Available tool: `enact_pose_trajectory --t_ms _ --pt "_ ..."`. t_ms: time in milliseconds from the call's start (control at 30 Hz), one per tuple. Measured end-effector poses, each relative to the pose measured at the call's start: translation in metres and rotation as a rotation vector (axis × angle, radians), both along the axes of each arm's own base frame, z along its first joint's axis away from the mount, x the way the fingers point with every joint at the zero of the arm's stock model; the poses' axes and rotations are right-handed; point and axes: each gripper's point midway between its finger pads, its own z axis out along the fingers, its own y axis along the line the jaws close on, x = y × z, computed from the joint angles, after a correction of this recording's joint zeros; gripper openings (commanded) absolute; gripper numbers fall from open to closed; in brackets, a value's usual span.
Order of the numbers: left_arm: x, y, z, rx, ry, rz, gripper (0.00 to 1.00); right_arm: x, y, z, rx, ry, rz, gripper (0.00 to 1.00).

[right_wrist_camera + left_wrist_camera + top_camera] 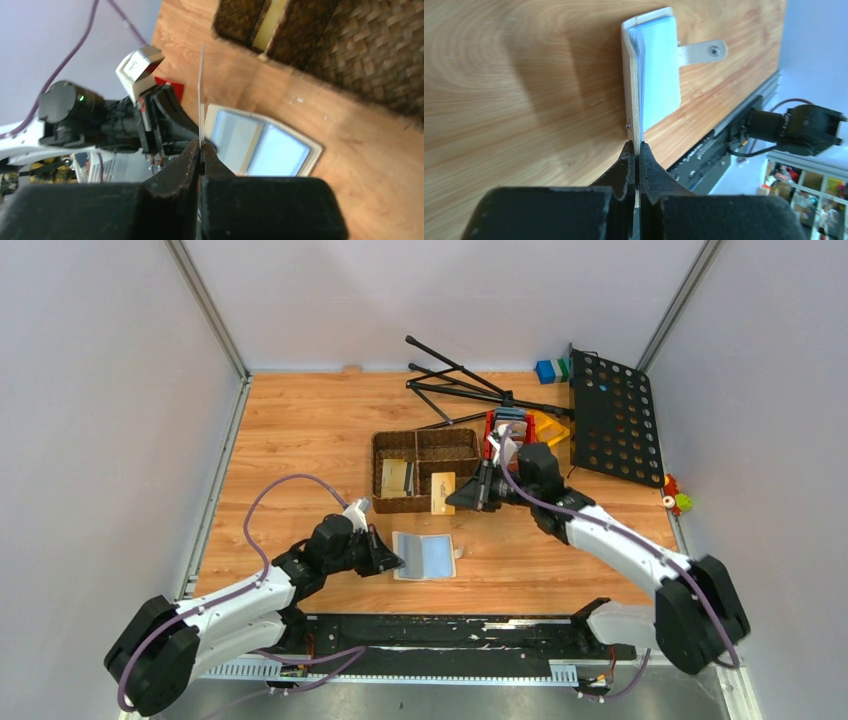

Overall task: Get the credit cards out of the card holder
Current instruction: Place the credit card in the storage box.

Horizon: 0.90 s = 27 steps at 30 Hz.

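Observation:
The card holder [427, 556] lies open on the wooden table, its pale blue-grey inside facing up. My left gripper [393, 560] is shut on its beige left edge, which shows clamped between the jaws in the left wrist view [637, 147]; the strap tab [701, 51] sticks out on the far side. My right gripper [457, 498] is shut on a tan-gold credit card [442, 493], held at the front rim of the woven basket [425, 445]. In the right wrist view that credit card [201, 90] appears edge-on above the card holder [260, 145]. Another card [395, 477] lies inside a basket compartment.
A folded black music stand lies at the back right, with its perforated plate [612, 415] and tripod legs [455, 380]. Red and yellow items [515, 425] sit just behind my right wrist. Blue and green blocks [550, 370] stand by the back wall. A small toy [675, 498] lies at the right edge.

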Motion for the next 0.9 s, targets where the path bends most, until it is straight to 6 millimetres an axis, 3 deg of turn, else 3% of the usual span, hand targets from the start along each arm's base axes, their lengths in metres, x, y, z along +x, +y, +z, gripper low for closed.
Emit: enact_pose_trajectory --t_ms 200,600,700,900 --pt "0.005 0.015 -0.009 0.111 -0.013 0.034 0.0 0.046 0.031 -0.018 -0.088 0.028 0.021 0.0" --pt "0.015 0.029 -0.012 0.191 -0.08 0.076 0.0 0.1 0.091 -0.04 -0.159 -0.002 0.057 0.02" --pt "0.016 0.032 -0.01 0.201 -0.101 0.079 0.0 0.105 0.099 -0.05 -0.179 0.004 0.059 0.12" --pt "0.016 0.036 -0.009 0.22 -0.132 0.071 0.0 0.115 0.105 -0.06 -0.213 -0.013 0.047 0.48"
